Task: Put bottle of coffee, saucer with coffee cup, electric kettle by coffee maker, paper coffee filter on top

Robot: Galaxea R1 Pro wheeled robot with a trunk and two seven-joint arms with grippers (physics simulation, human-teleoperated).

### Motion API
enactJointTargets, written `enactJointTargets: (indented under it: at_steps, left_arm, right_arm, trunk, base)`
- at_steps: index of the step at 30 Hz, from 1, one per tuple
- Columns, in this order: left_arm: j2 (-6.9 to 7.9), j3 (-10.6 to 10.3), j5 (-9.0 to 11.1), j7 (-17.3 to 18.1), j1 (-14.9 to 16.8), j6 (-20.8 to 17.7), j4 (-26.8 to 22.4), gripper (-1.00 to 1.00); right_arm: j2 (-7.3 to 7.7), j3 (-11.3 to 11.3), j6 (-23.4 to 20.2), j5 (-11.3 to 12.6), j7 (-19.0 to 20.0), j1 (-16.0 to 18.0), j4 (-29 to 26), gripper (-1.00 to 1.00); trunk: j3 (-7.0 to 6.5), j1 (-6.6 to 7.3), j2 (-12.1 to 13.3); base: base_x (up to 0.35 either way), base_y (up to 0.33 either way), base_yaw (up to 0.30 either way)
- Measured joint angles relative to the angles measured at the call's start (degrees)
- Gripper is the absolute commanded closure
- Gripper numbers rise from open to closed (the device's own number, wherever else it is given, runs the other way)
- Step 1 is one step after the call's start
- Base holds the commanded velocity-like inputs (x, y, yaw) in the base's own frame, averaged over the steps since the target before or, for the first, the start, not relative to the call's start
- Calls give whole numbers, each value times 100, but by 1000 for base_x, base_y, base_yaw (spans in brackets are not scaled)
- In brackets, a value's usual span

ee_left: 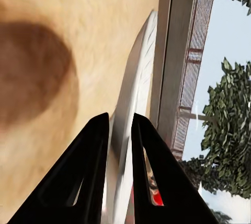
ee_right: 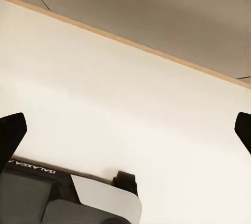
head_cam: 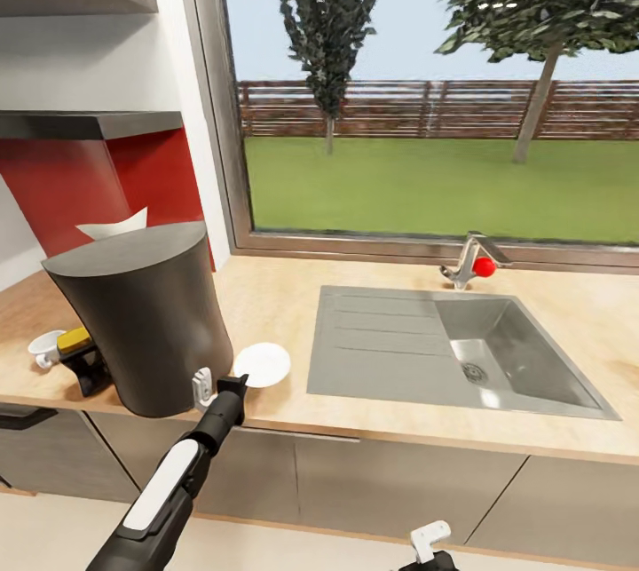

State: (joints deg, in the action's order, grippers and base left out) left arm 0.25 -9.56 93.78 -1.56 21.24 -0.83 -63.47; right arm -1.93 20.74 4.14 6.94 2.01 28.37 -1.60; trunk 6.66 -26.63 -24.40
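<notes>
At the far left of the worktop point(head_cam: 373, 273), a pale speckled wood-look slab with a thin front edge, the small white coffee cup point(head_cam: 43, 346) sat against the coffee maker's base, beside a yellow and black part low down that I could not identify. The coffee maker point(head_cam: 146, 322) stood upright near the front edge, a tall matt dark grey body with a flat top and curved wall, its long axis vertical. An off-white paper corner point(head_cam: 115, 226) showed just behind its top, in front of the red wall panel; whether it rested on the machine could not be told.

Just right of the machine's foot was the saucer point(head_cam: 262, 364), a plain white round dish, held up off the worktop. The left tool point(head_cam: 218, 388) reached up to its near rim, pointing away from the robot. The head view hid the grip; the left wrist view showed the two black fingers point(ee_left: 91, 174) narrowly parted with the saucer point(ee_left: 137, 93) edge-on in the gap, a thin white sliver running away toward the window frame.

Further right sat the brushed steel sink point(head_cam: 448, 349) with its ribbed drainer and a tap point(head_cam: 470, 262) bearing a red knob.

The right tool point(head_cam: 429, 540) hung low below the cabinets; its wrist view showed the fingertips point(ee_right: 11, 130) spread wide over pale floor, holding nothing.
</notes>
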Motion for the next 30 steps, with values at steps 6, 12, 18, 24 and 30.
enactJointTargets:
  at_steps: [6, 12, 18, 24, 30]
  left_arm:
    - [48, 74, -11, -12, -75, -1, 1, -100]
    - [58, 133, -12, -11, -89, -6, 1, -100]
    - [45, 138, -12, -11, -97, -2, 0, -100]
    - [20, 132, -11, -11, -95, 0, -1, -100]
    - [15, 131, -9, -11, -93, 0, -2, -100]
  right_arm:
    - [0, 6, 0, 1, 0, 0, 0, -100]
    - [0, 6, 0, 0, 0, 0, 0, -100]
    - [0, 6, 0, 1, 0, -5, 0, -100]
    - [0, 6, -1, 1, 8, -6, -1, -100]
    - [0, 6, -1, 1, 10, -6, -1, -100]
  trunk:
    - [0, 0, 0]
    - [0, 0, 0]
    - [0, 0, 0]
    - [0, -2, 1]
    - [0, -2, 1]
  base:
    - [0, 0, 0]
    - [0, 0, 0]
    - [0, 0, 0]
    - [-90, 87, 0]
    - [-214, 221, 0]
